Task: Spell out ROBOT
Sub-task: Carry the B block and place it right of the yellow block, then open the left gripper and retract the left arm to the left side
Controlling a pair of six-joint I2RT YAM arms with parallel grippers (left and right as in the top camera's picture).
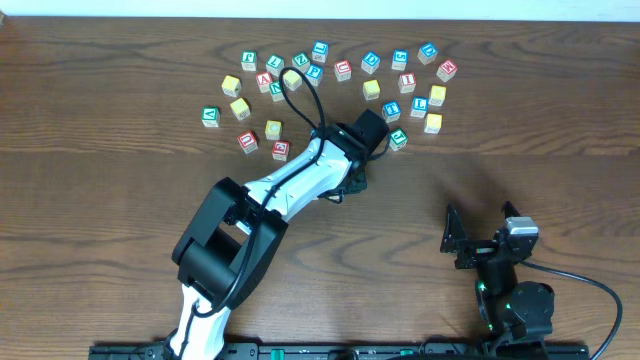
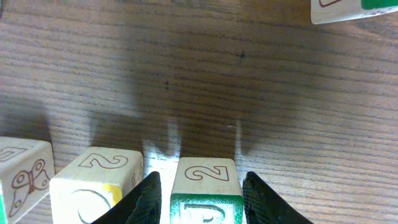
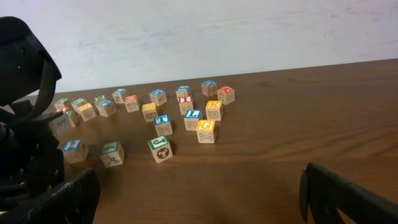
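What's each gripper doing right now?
Left gripper: open, straddling a green block, not clamped.
Right gripper: open, empty.

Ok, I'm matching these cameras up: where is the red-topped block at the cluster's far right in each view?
Overhead: the red-topped block sits upper right, rightmost of the cluster.
Left wrist: not in it.
Right wrist: the red-topped block is at the cluster's right end, above centre.
Shared landmark: the blue-topped block just left of it, in overhead and right wrist.
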